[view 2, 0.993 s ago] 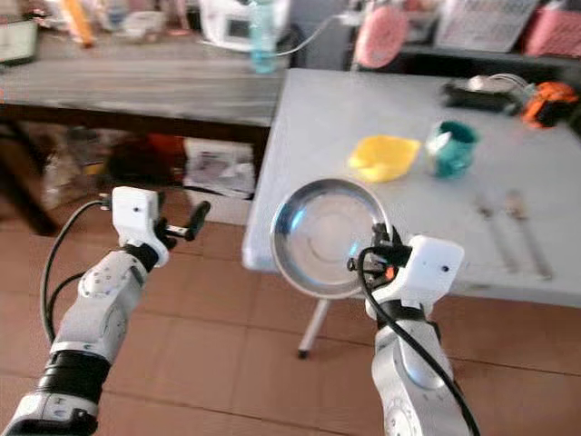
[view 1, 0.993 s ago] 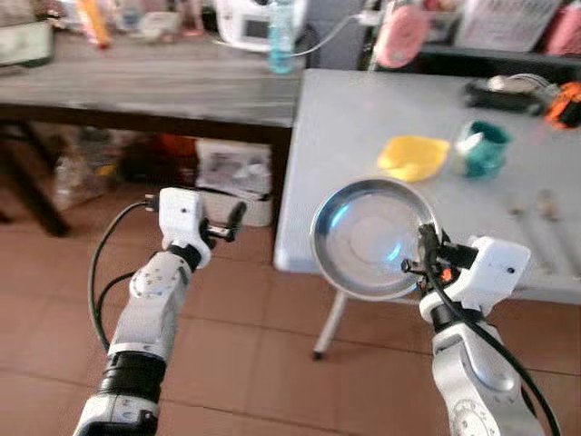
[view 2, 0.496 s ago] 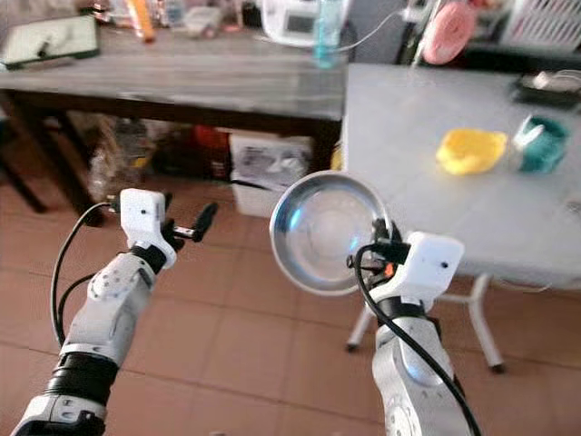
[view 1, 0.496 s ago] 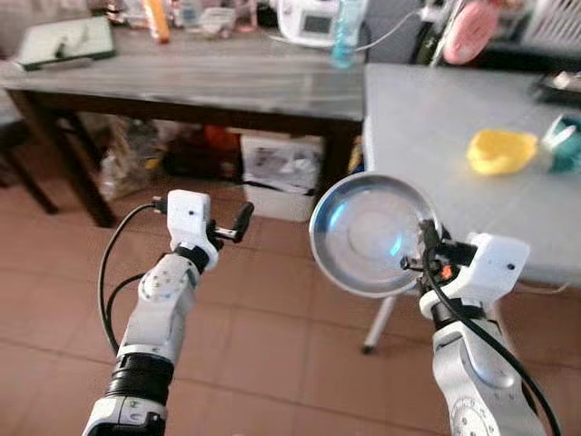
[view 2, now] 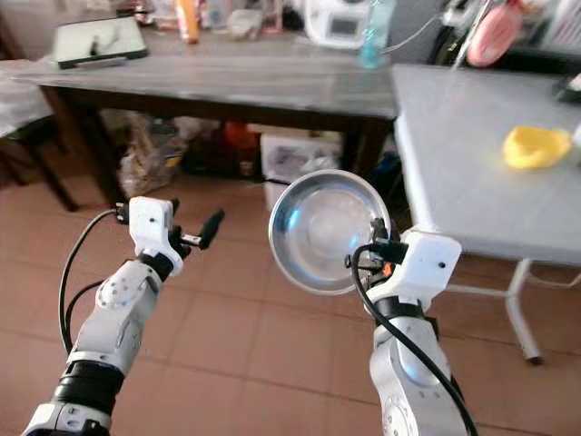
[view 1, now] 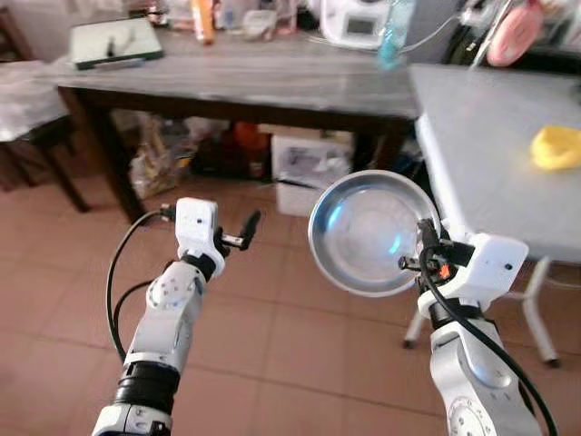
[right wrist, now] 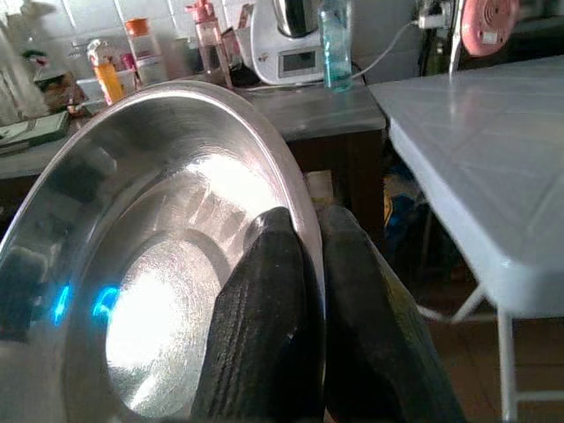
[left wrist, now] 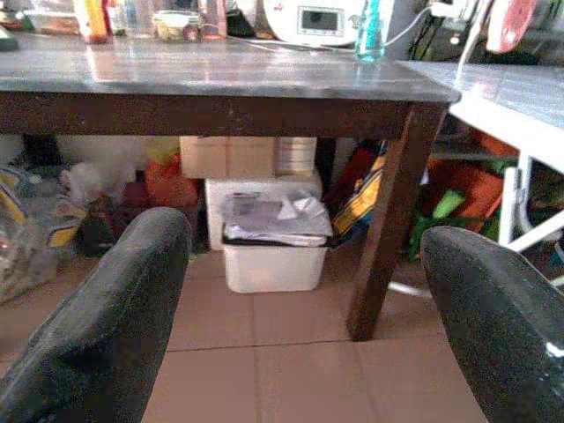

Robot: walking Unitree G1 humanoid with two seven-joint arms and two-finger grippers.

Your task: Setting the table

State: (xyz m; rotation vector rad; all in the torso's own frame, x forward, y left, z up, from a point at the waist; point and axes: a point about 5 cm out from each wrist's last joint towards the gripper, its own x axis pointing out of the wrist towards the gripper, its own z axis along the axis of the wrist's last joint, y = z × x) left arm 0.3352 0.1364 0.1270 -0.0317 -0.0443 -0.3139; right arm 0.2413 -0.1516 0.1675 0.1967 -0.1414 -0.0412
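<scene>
Gripping the rim of a steel plate (view 1: 368, 232), the right tool (view 1: 425, 257) is clenched on its edge at about 4 o'clock, with 1 finger (right wrist: 260, 335) on the inner face and the other behind. The plate is tilted nearly upright in the air above the tiled floor (view 1: 300, 354), its hollow facing the camera. The left tool (view 1: 243, 229) is at 9 o'clock of the plate, well apart from it, released, its 2 fingers (left wrist: 115, 317) spread wide around nothing. A white desk (view 1: 472, 145) stands at 2 o'clock with a yellow bowl (view 1: 556, 146) on it. A dark wooden desk (view 1: 263, 86) at 12 o'clock carries bottles and an appliance.
</scene>
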